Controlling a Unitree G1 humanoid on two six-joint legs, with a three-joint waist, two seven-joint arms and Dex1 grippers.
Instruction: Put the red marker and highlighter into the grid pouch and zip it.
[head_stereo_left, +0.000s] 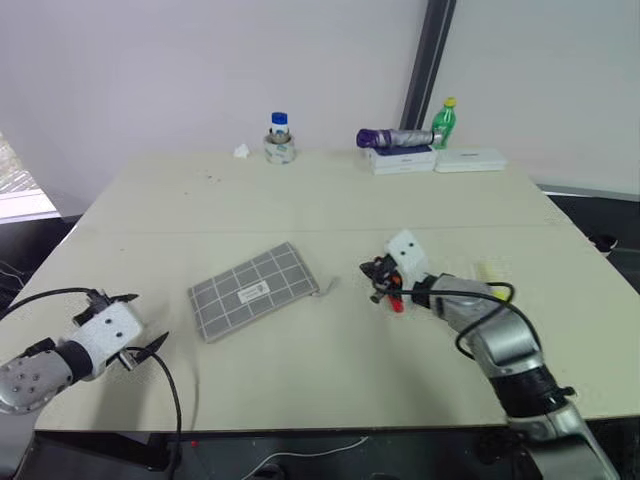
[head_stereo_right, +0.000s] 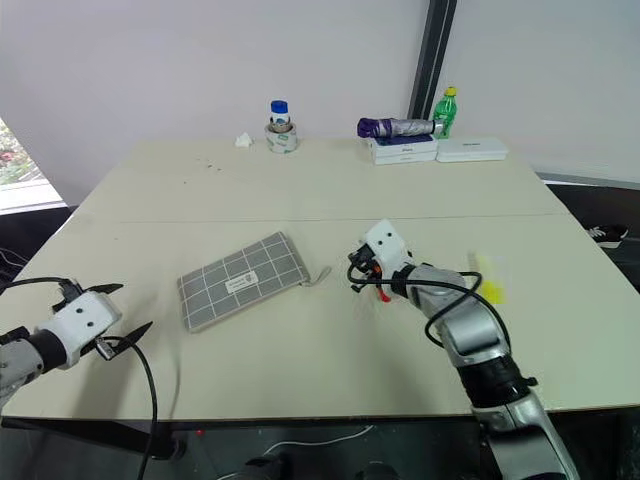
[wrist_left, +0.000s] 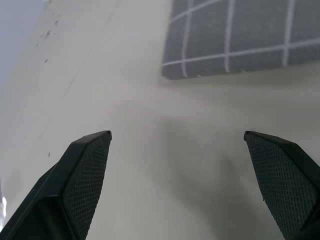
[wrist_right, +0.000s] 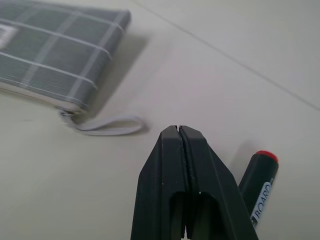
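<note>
Flat grey fabric grid pouch (head_stereo_left: 253, 290) w/ thin white lines and a small white label lies mid-table, angled, its zip edge toward the robot's right, a pale pull strap (wrist_right: 107, 125) trailing from the zipper end onto the tabletop. Just right of it, apart from the strap, the slim black-barrelled red marker (wrist_right: 260, 187) w/ red cap end rests on the cream table (head_stereo_left: 330, 200), beside the right gripper (wrist_right: 178, 131), whose two black fingers are pressed tight together on nothing; the marker sits alongside them, not between. The short, chunky yellow highlighter (head_stereo_right: 488, 277) lies farther right, behind that forearm. The left gripper (wrist_left: 180, 165) hovers near the table's left front, jaws spread wide and empty, pouch corner ahead. At the far edge: a small jar w/ blue cap (head_stereo_left: 279, 137), a folded purple umbrella (head_stereo_left: 395, 138) on white boxes, a green bottle (head_stereo_left: 443, 122). Judgement: marker looks light, stiff, smooth, apt to roll, so best pinched across mid-barrel; pouch looks soft and floppy, likely needing one gripper to pin the fabric while the other works the strap.
</note>
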